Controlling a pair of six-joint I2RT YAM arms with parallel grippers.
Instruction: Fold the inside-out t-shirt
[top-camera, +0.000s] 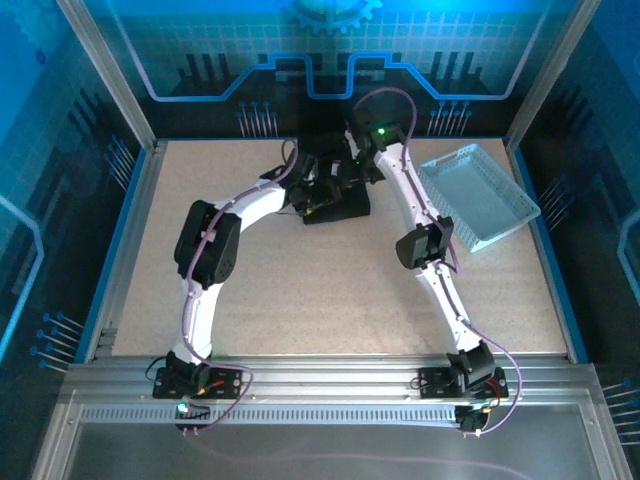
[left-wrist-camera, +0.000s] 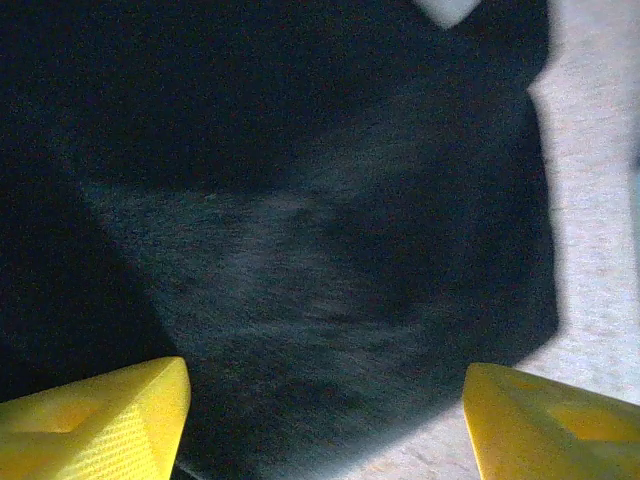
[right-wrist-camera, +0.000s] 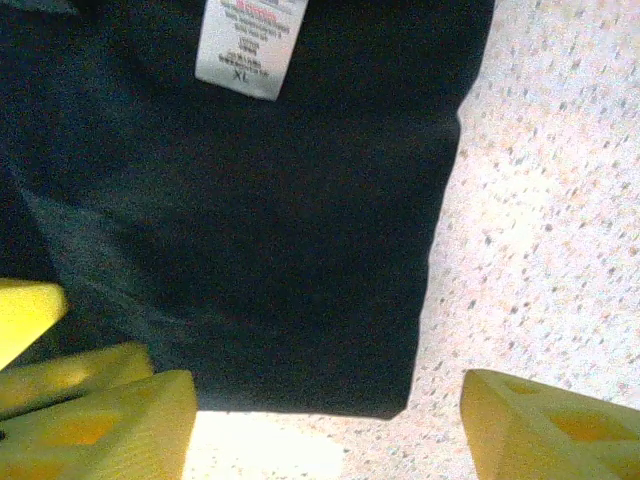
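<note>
Near edge: both arm bases; the arms reach fwd over the speckled beige tabletop (top-camera: 330, 300) and meet far-centre. Left gripper (left-wrist-camera: 325, 390): 2 yellow fingers spread wide, nothing pinched, right over the plain black soft-fabric t-shirt (top-camera: 340, 212). Right gripper (right-wrist-camera: 328, 400): also spread wide, empty, over a corner of the shirt w/ bare table past the edge. Shirt lies as a compact dark rectangle at far-centre, looks mostly folded imo; small white size label (right-wrist-camera: 250, 45) faces up. Risks: 1) both wrists crowd the same small patch. A yellow tip at the left of the right wrist view is prob the other gripper, so they could collide if either swings w/o clearance. 2) Pinching just the top layer would peel the fold open on lift. 3) Fabric snagging on a finger would drag the stack. Light blue perforated plastic tray (top-camera: 480, 195) sits far right, apart from the shirt, but the right forearm runs just beside it, so a wide swing could knock it.
</note>
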